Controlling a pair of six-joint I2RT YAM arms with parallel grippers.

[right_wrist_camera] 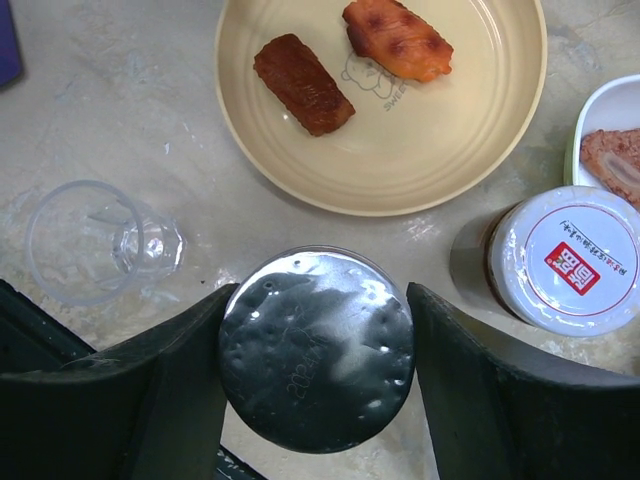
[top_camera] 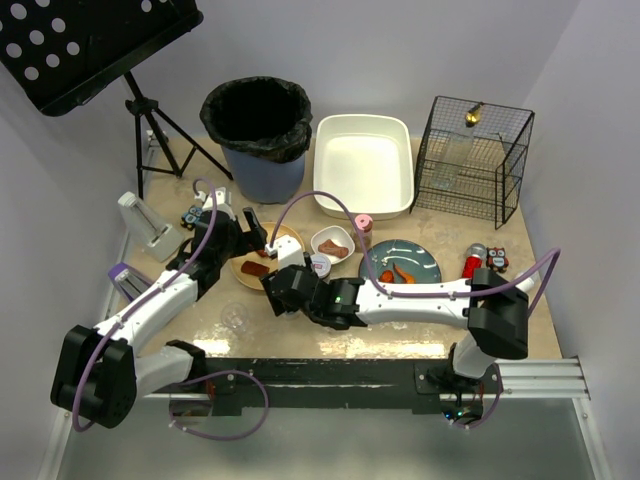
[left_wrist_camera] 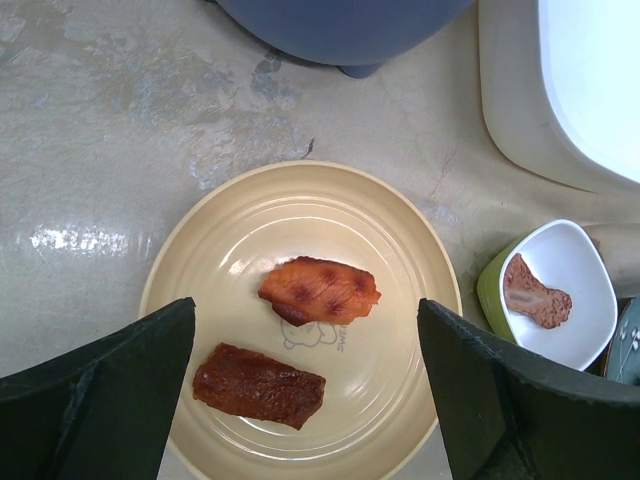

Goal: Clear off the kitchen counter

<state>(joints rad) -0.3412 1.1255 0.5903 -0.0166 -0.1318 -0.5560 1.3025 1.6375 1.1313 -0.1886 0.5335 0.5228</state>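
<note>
The beige mottled kitchen counter [top_camera: 420, 325] carries several dishes. My right gripper [right_wrist_camera: 320, 300] is closing on a round can with a dented silver foil lid [right_wrist_camera: 316, 350], one finger on each side. The can is near the counter's front, below a beige plate [right_wrist_camera: 400, 140]. My left gripper [left_wrist_camera: 305, 330] is open and empty above that plate [left_wrist_camera: 400, 260]. The plate holds an orange salmon piece [left_wrist_camera: 320, 291] and a brown meat slice [left_wrist_camera: 258, 385]. In the top view the left gripper [top_camera: 255, 240] and right gripper [top_camera: 283, 285] flank the plate [top_camera: 290, 235].
A clear glass cup [right_wrist_camera: 100, 245] lies left of the can and a white-lidded jar [right_wrist_camera: 565, 260] stands to its right. A white bowl of meat [top_camera: 332, 243] and a teal plate [top_camera: 400, 262] sit mid-counter. At the back are a lined bin [top_camera: 257, 135], a white tub [top_camera: 362, 165] and a wire basket [top_camera: 472, 160].
</note>
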